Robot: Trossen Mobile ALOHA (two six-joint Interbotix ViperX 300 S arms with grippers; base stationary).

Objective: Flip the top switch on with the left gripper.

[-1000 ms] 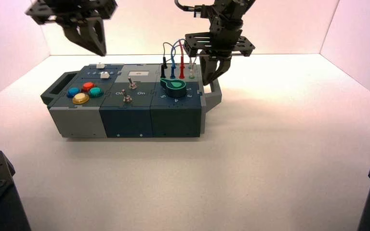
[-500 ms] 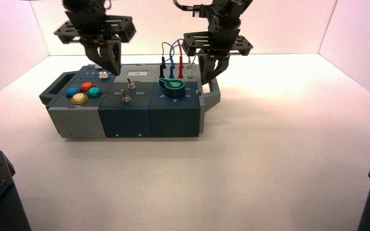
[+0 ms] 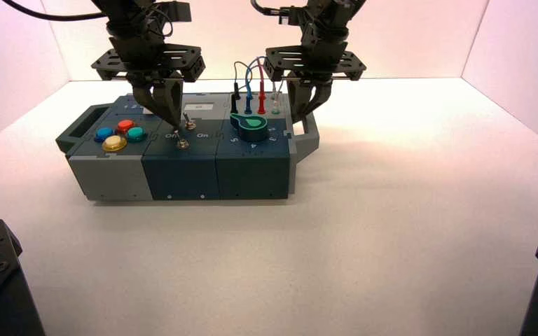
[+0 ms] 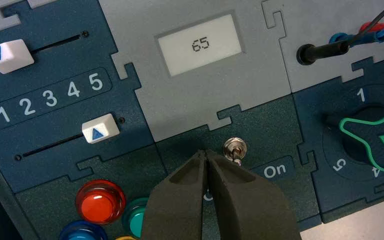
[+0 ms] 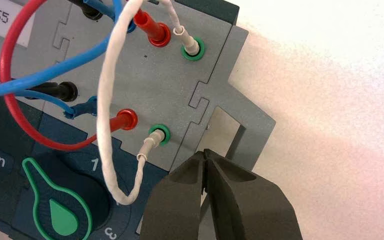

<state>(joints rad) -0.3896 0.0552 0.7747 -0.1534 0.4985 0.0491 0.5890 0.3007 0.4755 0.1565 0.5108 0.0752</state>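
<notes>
We see the box (image 3: 182, 157) at the back of the table, left of the middle. On its dark-blue centre panel the top switch (image 4: 234, 149) sits at 6 o'clock from the white label (image 4: 200, 45). The left gripper (image 4: 206, 156), fingers pressed together, hangs just beside it at 9 o'clock. Farther right, the right gripper (image 5: 206, 156), tips together, hovers at the handle (image 5: 240, 115).

Shiny metal top switch (image 4: 234, 149), matt plastic panel (image 4: 260, 125), glossy red button (image 4: 100, 201)
</notes>
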